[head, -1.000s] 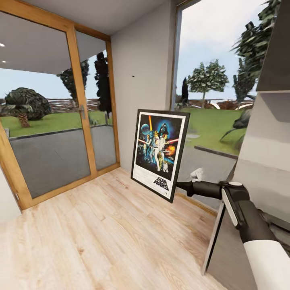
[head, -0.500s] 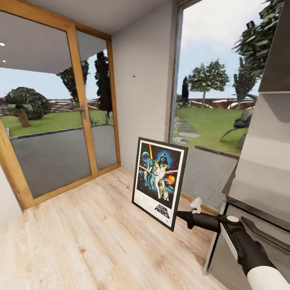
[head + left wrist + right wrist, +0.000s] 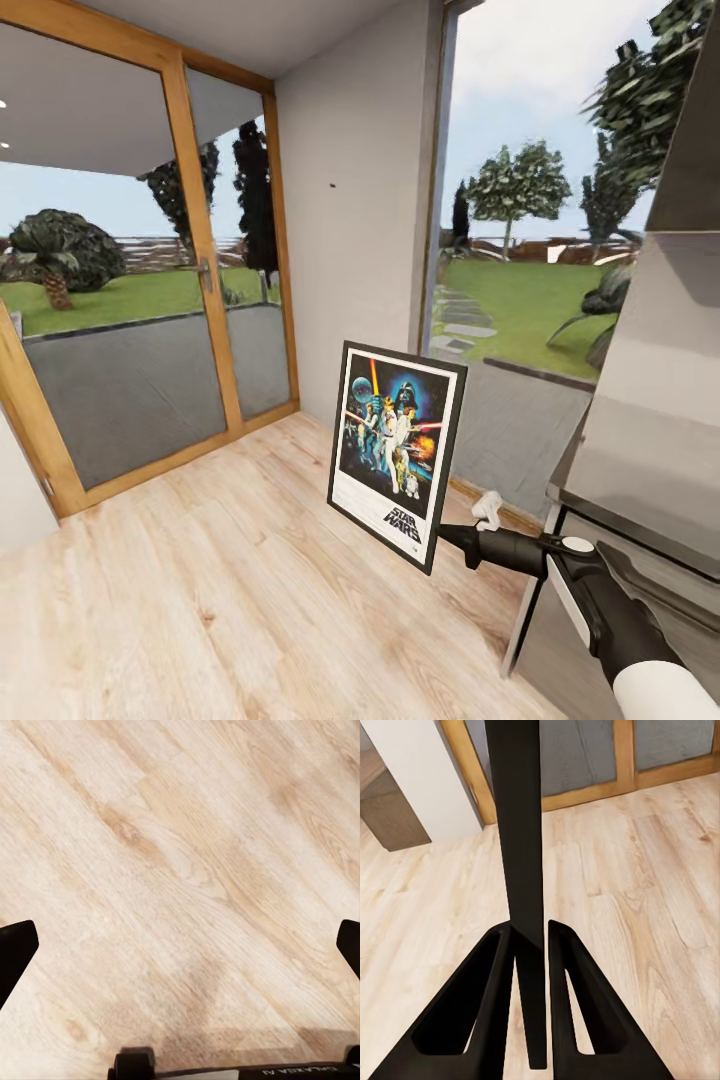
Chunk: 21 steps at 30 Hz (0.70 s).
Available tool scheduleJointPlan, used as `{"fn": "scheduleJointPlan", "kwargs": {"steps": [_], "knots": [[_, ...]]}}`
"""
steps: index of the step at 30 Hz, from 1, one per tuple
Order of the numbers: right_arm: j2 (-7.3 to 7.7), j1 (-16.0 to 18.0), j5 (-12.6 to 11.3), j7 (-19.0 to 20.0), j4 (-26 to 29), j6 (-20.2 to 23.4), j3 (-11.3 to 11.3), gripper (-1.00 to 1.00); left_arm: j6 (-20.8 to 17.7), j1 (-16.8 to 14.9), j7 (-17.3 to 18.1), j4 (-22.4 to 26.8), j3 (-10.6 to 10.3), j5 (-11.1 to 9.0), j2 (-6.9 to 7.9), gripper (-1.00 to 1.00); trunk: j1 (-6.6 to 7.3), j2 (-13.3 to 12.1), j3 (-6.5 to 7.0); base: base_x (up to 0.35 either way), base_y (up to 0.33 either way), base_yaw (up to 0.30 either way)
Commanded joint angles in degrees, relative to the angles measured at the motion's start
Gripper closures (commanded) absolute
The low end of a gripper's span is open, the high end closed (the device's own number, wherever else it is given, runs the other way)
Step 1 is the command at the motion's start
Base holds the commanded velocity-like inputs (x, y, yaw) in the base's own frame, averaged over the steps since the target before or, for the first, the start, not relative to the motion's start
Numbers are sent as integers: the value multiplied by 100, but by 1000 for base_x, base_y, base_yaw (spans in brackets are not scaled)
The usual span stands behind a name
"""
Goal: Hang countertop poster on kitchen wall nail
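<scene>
**A:** Head view first. Where is the poster?

**B:** The poster is off the kitchen countertop and in the air above the wooden floor, upright and slightly tilted, held at its lower right corner by the right gripper. The wall nail is a dark speck high on the grey wall panel, well above the frame's top edge.

**A:** And the left wrist view?

**B:** The left gripper has its fingertips far apart at the picture's sides, nothing between them, bare floor beyond.

**A:** Right wrist view?

**B:** The right gripper's fingers are clamped on the poster's black frame edge, which runs up between them.

**A:** So which step is this?

**B:** Carrying, I'd judge: pickup done, hanging not yet. Next the frame needs lifting to nail height and bringing flat against the wall; a one-corner grip could let it swing.
</scene>
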State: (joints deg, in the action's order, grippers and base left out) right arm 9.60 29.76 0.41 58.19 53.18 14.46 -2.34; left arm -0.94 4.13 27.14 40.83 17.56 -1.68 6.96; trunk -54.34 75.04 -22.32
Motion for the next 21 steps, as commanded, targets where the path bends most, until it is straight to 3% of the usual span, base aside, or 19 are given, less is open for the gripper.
{"fn": "scheduleJointPlan", "kwargs": {"steps": [1, 21], "knots": [[-2, 3, -6, 35, 3, 57, -13, 100, -11, 0, 28, 5, 11, -17, -1, -100, 22, -38, 11, 0, 0, 0], [0, -6, -11, 25, -45, 48, -21, 100, -12, 0, 28, 4, 10, -10, -1, -100, 462, -840, 364, 0, 0, 0]]}}
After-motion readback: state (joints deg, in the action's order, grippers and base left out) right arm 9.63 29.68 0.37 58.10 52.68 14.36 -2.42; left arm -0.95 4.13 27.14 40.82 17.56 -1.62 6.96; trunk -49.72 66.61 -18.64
